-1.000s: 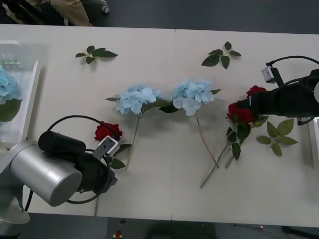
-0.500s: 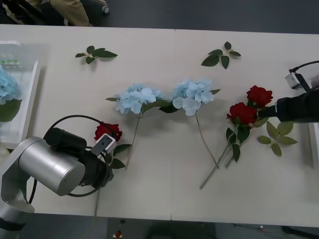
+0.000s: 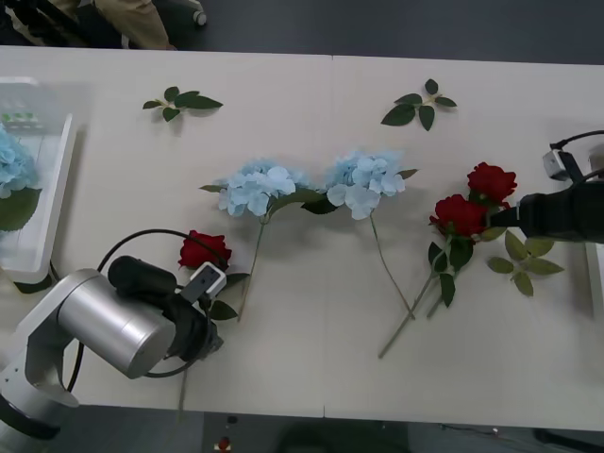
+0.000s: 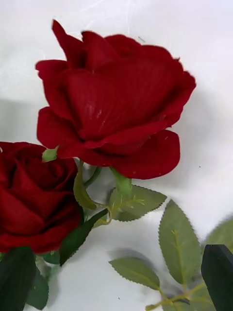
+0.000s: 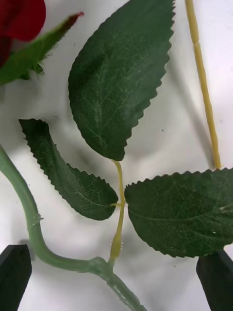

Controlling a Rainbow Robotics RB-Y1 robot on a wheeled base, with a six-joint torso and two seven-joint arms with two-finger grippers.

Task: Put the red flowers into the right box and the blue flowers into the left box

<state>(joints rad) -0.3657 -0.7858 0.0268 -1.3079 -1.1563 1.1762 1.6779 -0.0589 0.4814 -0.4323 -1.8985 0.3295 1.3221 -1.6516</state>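
Three velvety red roses (image 3: 460, 214): two at table's 3 o'clock, one at 8 o'clock. Two puffy blue hydrangeas (image 3: 257, 188) lie centre. Left gripper (image 5: 116, 279) is spread wide, black tips straddling the serrated-leaf rose stem, holding nothing. Right gripper (image 3: 502, 216) touches the 3 o'clock roses; it is fully open.

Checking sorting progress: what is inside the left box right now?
The left box holds one blue flower with a green leaf. The front view's edge cuts off the rest of its inside.
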